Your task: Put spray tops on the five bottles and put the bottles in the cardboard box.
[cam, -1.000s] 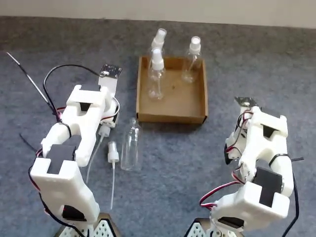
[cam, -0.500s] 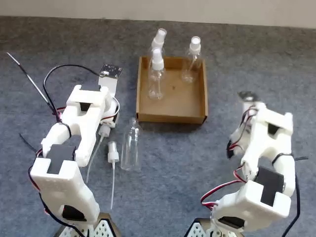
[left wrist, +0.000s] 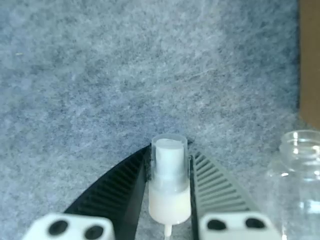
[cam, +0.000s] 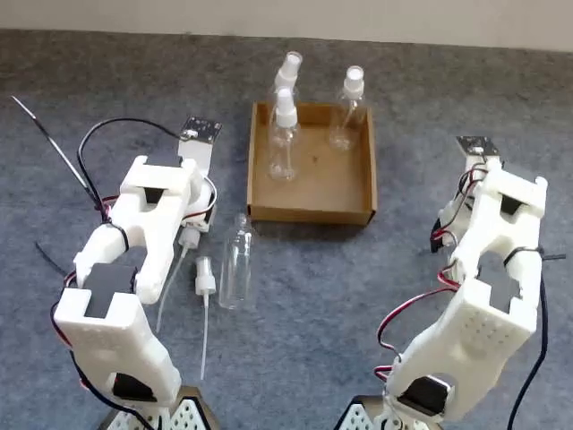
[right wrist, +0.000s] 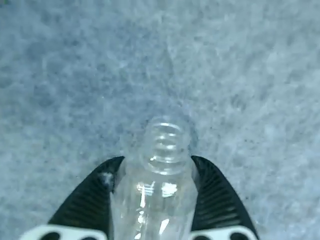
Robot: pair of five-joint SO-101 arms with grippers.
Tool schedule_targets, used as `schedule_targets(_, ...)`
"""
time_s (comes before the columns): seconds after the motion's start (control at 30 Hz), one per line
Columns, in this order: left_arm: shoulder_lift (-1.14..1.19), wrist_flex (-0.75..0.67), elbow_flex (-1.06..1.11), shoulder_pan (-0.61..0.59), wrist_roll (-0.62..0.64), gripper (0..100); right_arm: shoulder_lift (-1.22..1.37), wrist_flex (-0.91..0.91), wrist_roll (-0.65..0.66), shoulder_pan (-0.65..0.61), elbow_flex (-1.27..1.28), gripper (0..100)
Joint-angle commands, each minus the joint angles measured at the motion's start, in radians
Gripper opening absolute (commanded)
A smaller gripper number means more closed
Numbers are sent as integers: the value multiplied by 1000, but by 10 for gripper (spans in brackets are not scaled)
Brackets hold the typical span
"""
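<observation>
My left gripper (left wrist: pixel 169 151) is shut on a white spray top (left wrist: pixel 170 187) whose thin tube trails back along the carpet. In the high view this gripper (cam: pixel 190 235) sits left of a clear uncapped bottle (cam: pixel 236 262) lying on the carpet, whose open neck (left wrist: pixel 300 150) shows beside the fingers. A second spray top (cam: pixel 205 279) with its tube lies next to that bottle. My right gripper (right wrist: pixel 159 161) is shut on another clear uncapped bottle (right wrist: pixel 161 175), neck pointing away from the wrist. The right arm (cam: pixel 497 233) stretches out right of the cardboard box (cam: pixel 358 193).
Three capped bottles (cam: pixel 284 134) (cam: pixel 349 109) (cam: pixel 289 73) stand in or at the back of the box. Black cables (cam: pixel 98 143) loop on the carpet left of the left arm. Grey carpet lies open between the two arms.
The right arm has stretched forward and to the right, away from its base. The left arm, the loose bottle and the spray tops have stayed put.
</observation>
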Motion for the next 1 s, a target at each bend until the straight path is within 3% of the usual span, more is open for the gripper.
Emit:
schedule_targets(0.0, -2, -26, 2, 5, 3, 74, -15, 65, -64, 12, -140, 4)
schedule_targets(0.27, -12, -28, -8, 4, 8, 74, -50, 242, -163, -28, -430, 3)
schedule_targets(0.47, -67, -17, -68, 1, 9, 74, -285, 265, -270, -194, -441, 3)
schedule_targets(0.6, -170, 20, -94, 1, 11, 74, -515, 196, -316, -318, -245, 3)
schedule_targets(0.97, -654, 210, -268, 8, 28, 72, -1259, -334, -321, -595, 734, 3)
